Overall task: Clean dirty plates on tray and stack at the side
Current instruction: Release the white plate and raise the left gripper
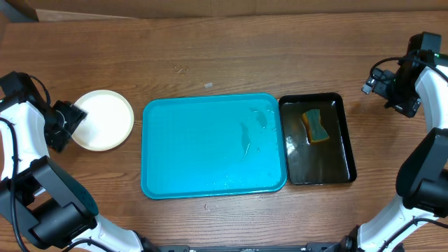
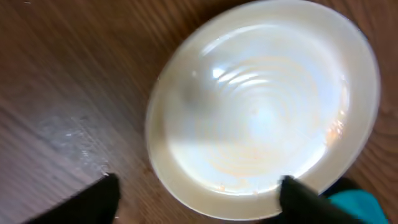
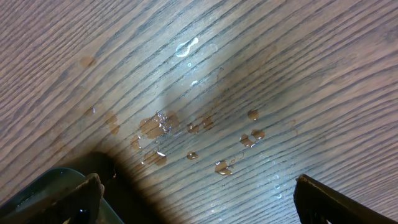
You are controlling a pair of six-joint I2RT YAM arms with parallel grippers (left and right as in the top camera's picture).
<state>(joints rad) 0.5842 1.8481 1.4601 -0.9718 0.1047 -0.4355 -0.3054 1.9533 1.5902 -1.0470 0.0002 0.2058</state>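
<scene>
A pale cream plate (image 1: 103,120) rests on the wooden table just left of the turquoise tray (image 1: 161,150). The tray holds no plates, only a film of water. My left gripper (image 1: 70,120) sits at the plate's left edge and is open. In the left wrist view the plate (image 2: 261,106) shows faint orange traces, and its near rim lies between the two dark fingertips (image 2: 93,200) of that gripper (image 2: 199,202). My right gripper (image 1: 392,87) hovers far right, open over bare wood; in its own view the gripper (image 3: 205,199) has nothing between its fingers.
A glossy black tray (image 1: 343,164) stands against the turquoise tray's right side, holding dark water and a yellow-and-green sponge (image 1: 316,125). Water drops (image 3: 199,134) dot the wood under the right gripper. Cardboard lines the table's far edge.
</scene>
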